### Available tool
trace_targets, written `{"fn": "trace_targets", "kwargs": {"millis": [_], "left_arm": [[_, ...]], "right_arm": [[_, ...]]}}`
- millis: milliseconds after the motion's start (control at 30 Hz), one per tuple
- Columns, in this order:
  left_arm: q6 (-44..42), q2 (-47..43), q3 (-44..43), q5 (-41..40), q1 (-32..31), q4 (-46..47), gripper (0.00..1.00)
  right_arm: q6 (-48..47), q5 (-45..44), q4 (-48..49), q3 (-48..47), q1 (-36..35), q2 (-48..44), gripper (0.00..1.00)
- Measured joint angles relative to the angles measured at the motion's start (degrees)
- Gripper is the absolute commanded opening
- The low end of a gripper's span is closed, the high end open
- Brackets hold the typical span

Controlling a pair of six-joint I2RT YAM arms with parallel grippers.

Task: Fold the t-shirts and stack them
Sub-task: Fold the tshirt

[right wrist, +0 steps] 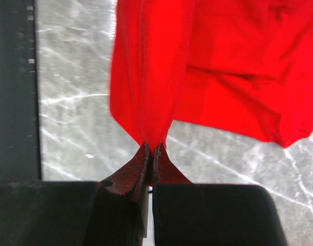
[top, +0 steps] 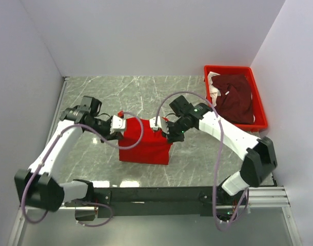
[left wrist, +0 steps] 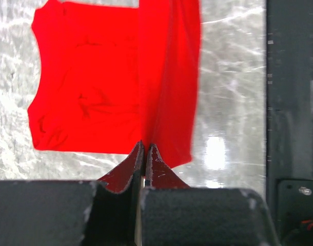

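Note:
The bright red t-shirt lies at the table's middle, its far edge lifted off the surface. My left gripper is shut on the shirt's left part; in the left wrist view the cloth hangs from the closed gripper. My right gripper is shut on the shirt's right part; in the right wrist view the cloth hangs from the closed gripper. The dark maroon t-shirt lies crumpled in the tray with white fabric beside it.
A red plastic tray stands at the back right by the wall. A black rail runs along the near edge. Walls close in the left, back and right. Grey marble tabletop surrounds the shirt.

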State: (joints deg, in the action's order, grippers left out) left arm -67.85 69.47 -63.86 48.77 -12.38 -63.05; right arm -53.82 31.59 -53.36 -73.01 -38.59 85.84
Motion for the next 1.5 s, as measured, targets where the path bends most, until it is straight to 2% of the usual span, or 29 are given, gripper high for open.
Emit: {"fn": "trace_targets", "kwargs": {"millis": [433, 967, 1233, 1433, 1500], "left_arm": [[-1.6, 19.2, -11.1, -0.2, 2.6, 3.8, 0.00], [-1.2, 36.5, -24.1, 0.0, 3.8, 5.8, 0.01], [1.4, 43.4, -27.7, -0.1, 4.1, 8.2, 0.00], [3.7, 47.5, -29.3, -0.5, 5.7, 9.7, 0.00], [4.5, 48.6, -29.9, -0.5, 6.4, 10.2, 0.00]], "right_arm": [[-7.7, 2.4, -6.7, -17.3, 7.7, 18.4, 0.00], [-14.7, 3.2, -16.1, -38.0, 13.0, 37.2, 0.00], [-14.6, 1.1, -15.6, -41.7, 13.8, 42.1, 0.00], [-11.1, -0.3, -12.0, -44.7, 13.8, 45.4, 0.00], [-9.2, -0.8, -10.1, -45.0, 13.8, 46.1, 0.08]]}}
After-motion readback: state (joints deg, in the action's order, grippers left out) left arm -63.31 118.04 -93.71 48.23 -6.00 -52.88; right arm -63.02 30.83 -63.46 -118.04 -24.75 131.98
